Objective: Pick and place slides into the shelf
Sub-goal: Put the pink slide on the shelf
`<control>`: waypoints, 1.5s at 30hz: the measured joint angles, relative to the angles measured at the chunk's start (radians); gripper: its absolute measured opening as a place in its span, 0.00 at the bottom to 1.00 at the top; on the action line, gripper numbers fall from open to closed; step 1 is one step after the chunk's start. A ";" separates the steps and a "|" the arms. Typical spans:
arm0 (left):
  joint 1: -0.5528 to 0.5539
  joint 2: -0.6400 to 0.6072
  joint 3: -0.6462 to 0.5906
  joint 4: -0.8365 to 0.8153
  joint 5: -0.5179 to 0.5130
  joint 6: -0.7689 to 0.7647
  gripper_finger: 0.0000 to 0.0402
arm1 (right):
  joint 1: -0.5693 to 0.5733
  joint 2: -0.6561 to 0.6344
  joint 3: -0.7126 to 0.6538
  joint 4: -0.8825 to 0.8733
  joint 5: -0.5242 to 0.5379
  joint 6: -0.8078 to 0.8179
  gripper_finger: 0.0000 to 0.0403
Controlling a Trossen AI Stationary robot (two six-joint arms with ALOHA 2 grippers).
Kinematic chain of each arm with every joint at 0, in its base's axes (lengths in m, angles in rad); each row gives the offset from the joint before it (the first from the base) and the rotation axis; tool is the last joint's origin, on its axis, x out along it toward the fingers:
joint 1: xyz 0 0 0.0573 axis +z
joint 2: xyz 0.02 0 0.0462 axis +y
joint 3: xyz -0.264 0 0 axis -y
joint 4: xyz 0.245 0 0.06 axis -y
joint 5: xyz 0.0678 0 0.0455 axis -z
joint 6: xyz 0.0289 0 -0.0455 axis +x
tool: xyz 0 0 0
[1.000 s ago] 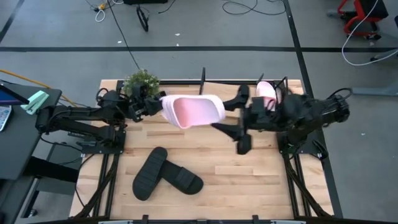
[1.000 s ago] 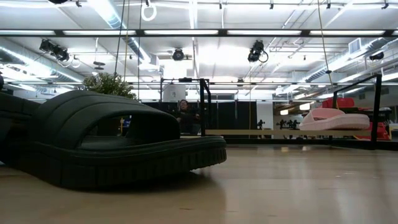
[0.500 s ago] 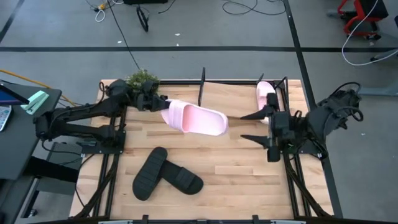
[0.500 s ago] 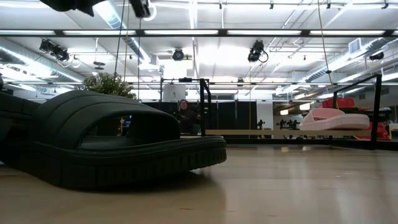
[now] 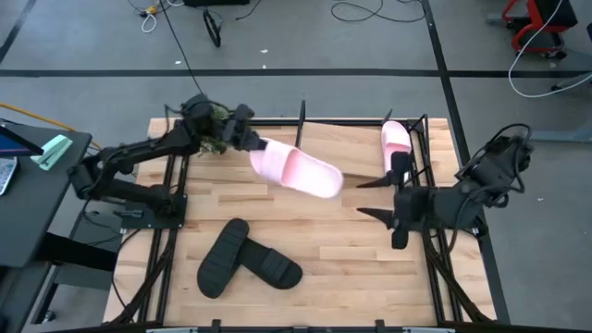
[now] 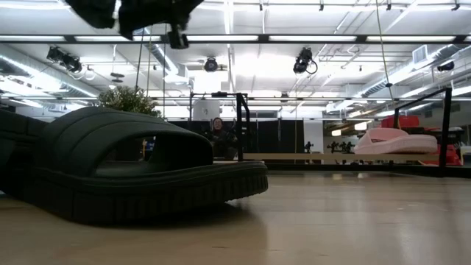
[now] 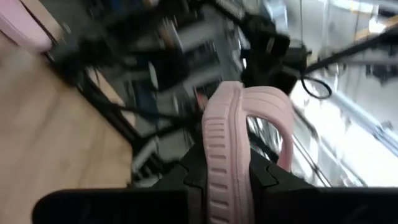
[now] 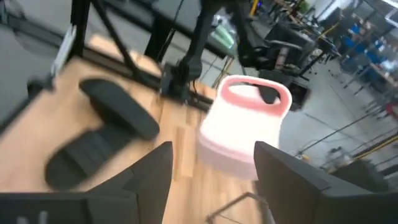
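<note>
My left gripper (image 5: 252,143) is shut on a pale pink slide (image 5: 298,172) and holds it in the air above the far middle of the table. The left wrist view shows this slide (image 7: 227,143) edge-on between the fingers. My right gripper (image 5: 373,198) is open and stands to the right of that slide, apart from it. The right wrist view shows the slide (image 8: 245,124) ahead of the open gripper (image 8: 214,168). The second pink slide (image 5: 396,141) lies on the shelf's wooden board (image 5: 342,134) at the far right. Two black slides (image 5: 245,259) lie crossed on the table's near left. My left gripper pinches the pink slide at its toe end (image 5: 262,154). The sole (image 7: 219,163) stands on edge between the two fingers (image 7: 194,175). The fingers come from the table's left, along the slide. The slide is lifted clear and sticks out toward the right, slanting.
The potted plant (image 6: 129,99) stands at the far left corner, under the left arm. Black shelf posts (image 5: 302,118) rise at the far edge. In the low view one black slide (image 6: 132,169) fills the near left. Bare wood (image 5: 351,259) lies on the near right.
My left gripper has moved toward the far edge and to the right, carrying the pink slide. The slide has turned from lying across the table to slanting, heel toward the near right. My right gripper has drawn back toward the right edge, away from the slide, staying open.
</note>
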 joint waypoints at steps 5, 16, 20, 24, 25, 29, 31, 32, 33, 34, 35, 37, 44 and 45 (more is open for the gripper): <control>-0.047 0.133 0.174 0.004 0.117 -0.017 0.12 | 0.037 0.017 0.000 -0.088 0.062 -0.239 0.57; -0.050 0.306 0.419 -0.144 0.167 0.142 0.12 | 0.057 0.080 0.000 -0.064 0.432 -0.860 0.57; 0.006 0.346 0.420 -0.157 0.225 0.155 0.12 | 0.038 0.078 0.000 -0.061 0.450 -0.937 0.57; 0.059 0.385 0.421 -0.159 0.278 0.148 0.12 | -0.002 0.079 0.000 -0.049 0.389 -0.910 0.57; 0.069 0.391 0.421 -0.158 0.284 0.148 0.12 | -0.018 0.079 0.000 -0.049 0.366 -0.896 0.56; 0.100 0.410 0.421 -0.158 0.298 0.148 0.12 | -0.079 0.083 -0.002 -0.078 0.264 -0.863 0.56; 0.106 0.411 0.421 -0.158 0.298 0.148 0.12 | -0.103 0.084 -0.003 -0.103 0.209 -0.876 0.56; 0.106 0.411 0.421 -0.155 0.299 0.148 0.12 | -0.114 0.083 -0.003 -0.117 0.188 -0.887 0.56; 0.106 0.411 0.421 -0.154 0.299 0.149 0.12 | -0.122 0.081 -0.003 -0.134 0.173 -0.894 0.56; 0.106 0.410 0.421 -0.155 0.301 0.148 0.12 | -0.128 0.079 -0.003 -0.148 0.167 -0.900 0.56; 0.105 0.408 0.421 -0.158 0.301 0.148 0.12 | -0.133 0.077 -0.003 -0.158 0.161 -0.903 0.56; 0.105 0.403 0.421 -0.156 0.299 0.147 0.12 | -0.144 0.069 -0.003 -0.182 0.130 -0.903 0.55; 0.086 0.402 0.421 -0.157 0.279 0.135 0.12 | -0.158 0.049 -0.003 -0.242 0.011 -0.906 0.51; 0.081 0.402 0.421 -0.157 0.276 0.133 0.12 | -0.164 0.049 -0.003 -0.242 0.001 -0.910 0.51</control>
